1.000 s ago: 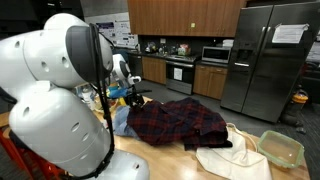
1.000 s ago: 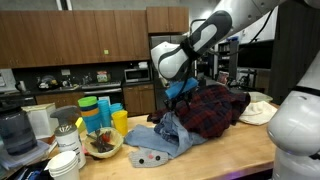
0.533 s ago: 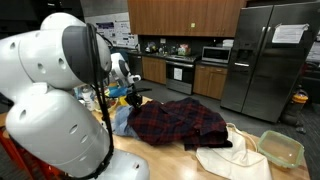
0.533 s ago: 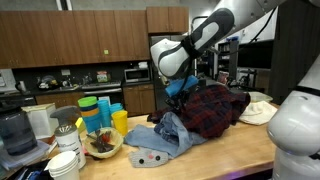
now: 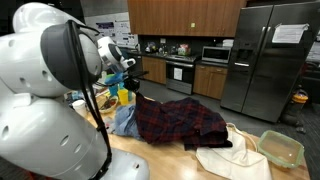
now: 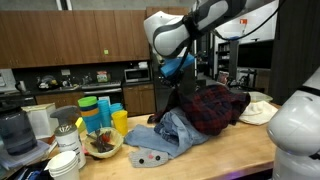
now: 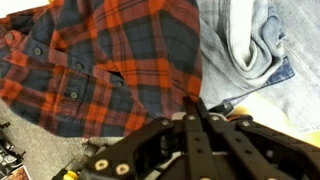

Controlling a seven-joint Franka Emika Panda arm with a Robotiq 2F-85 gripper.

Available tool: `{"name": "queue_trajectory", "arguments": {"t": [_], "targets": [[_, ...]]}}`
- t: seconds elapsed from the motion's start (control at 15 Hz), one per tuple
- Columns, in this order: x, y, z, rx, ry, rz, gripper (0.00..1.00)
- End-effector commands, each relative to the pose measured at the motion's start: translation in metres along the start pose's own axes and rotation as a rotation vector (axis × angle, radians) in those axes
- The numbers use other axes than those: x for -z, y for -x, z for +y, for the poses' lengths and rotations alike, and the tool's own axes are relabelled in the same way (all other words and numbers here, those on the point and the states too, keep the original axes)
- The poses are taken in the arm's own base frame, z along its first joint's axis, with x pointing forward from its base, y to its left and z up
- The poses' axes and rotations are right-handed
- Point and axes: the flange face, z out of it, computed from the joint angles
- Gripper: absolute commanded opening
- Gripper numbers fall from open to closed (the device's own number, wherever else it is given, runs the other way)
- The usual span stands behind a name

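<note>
A red and navy plaid shirt (image 5: 180, 120) (image 6: 210, 108) lies heaped on the wooden counter, partly over a pale blue denim garment (image 5: 124, 122) (image 6: 160, 135). My gripper (image 5: 130, 78) (image 6: 178, 70) hangs above the pile's edge, shut on a corner of the plaid shirt. The cloth stretches from the jaws down to the heap. In the wrist view the gripper (image 7: 195, 108) has its black fingers pressed together, with the plaid shirt (image 7: 110, 60) spread below and the denim garment (image 7: 250, 40) beside it.
A cream cloth (image 5: 230, 155) and a green-rimmed container (image 5: 282, 148) lie past the shirt. Coloured cups (image 6: 100, 110), a bowl (image 6: 100, 145), stacked white bowls (image 6: 65, 160) and a blender (image 6: 15, 130) crowd one end of the counter. The cream cloth (image 6: 258, 108) sits at the other end.
The gripper closed on the plaid shirt's corner and rose, pulling that edge up off the pile.
</note>
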Motion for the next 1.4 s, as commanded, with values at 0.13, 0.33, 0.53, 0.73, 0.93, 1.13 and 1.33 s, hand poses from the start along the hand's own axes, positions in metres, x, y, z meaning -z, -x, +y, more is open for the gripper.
{"name": "queue_trajectory", "arguments": {"t": [0.13,0.33,0.53,0.73,0.93,1.13,1.33], "targets": [[0.098,0.000,0.015,0.065,0.044,0.149,0.01],[0.143,0.003,0.015,0.112,0.056,0.211,0.01],[0.172,0.004,0.010,0.169,0.048,0.242,0.01],[0.178,0.006,-0.001,0.227,0.046,0.237,0.01],[0.171,0.010,-0.021,0.289,0.048,0.212,0.01],[0.171,0.017,-0.043,0.350,0.006,0.182,0.01],[0.180,0.022,-0.058,0.403,-0.033,0.181,0.01]]}}
